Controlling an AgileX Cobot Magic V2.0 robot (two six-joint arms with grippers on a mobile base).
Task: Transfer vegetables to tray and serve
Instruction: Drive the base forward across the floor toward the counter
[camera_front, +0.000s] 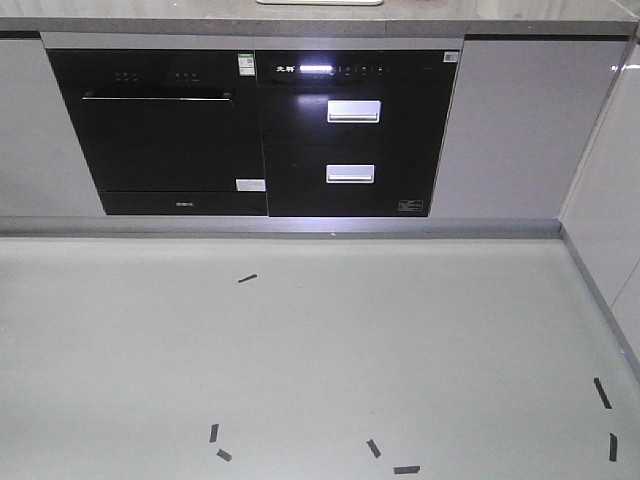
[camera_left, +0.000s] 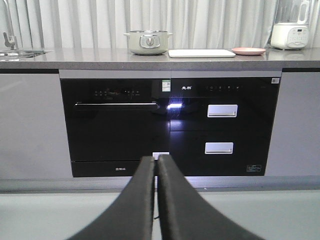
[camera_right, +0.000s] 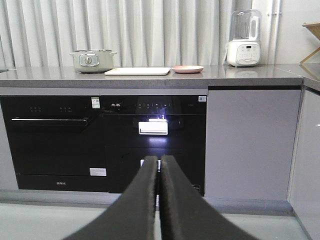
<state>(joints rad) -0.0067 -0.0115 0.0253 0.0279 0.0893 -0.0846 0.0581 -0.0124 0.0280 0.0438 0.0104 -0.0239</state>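
Observation:
The cream tray (camera_left: 201, 53) lies flat on the grey counter, seen edge-on; it also shows in the right wrist view (camera_right: 137, 71). A round pink plate (camera_left: 248, 51) sits just right of it, also in the right wrist view (camera_right: 187, 69). No lettuce leaf shows from this low angle. My left gripper (camera_left: 156, 162) is shut and empty, held low and far in front of the cabinets. My right gripper (camera_right: 159, 162) is likewise shut and empty. Neither gripper shows in the front view.
A pale green pot (camera_left: 148, 42) stands left of the tray. A white blender (camera_right: 244, 39) stands at the counter's right. A sink and tap (camera_left: 10, 37) are at far left. Black built-in appliances (camera_front: 260, 130) fill the cabinet front. Black tape marks (camera_front: 247, 278) dot the floor.

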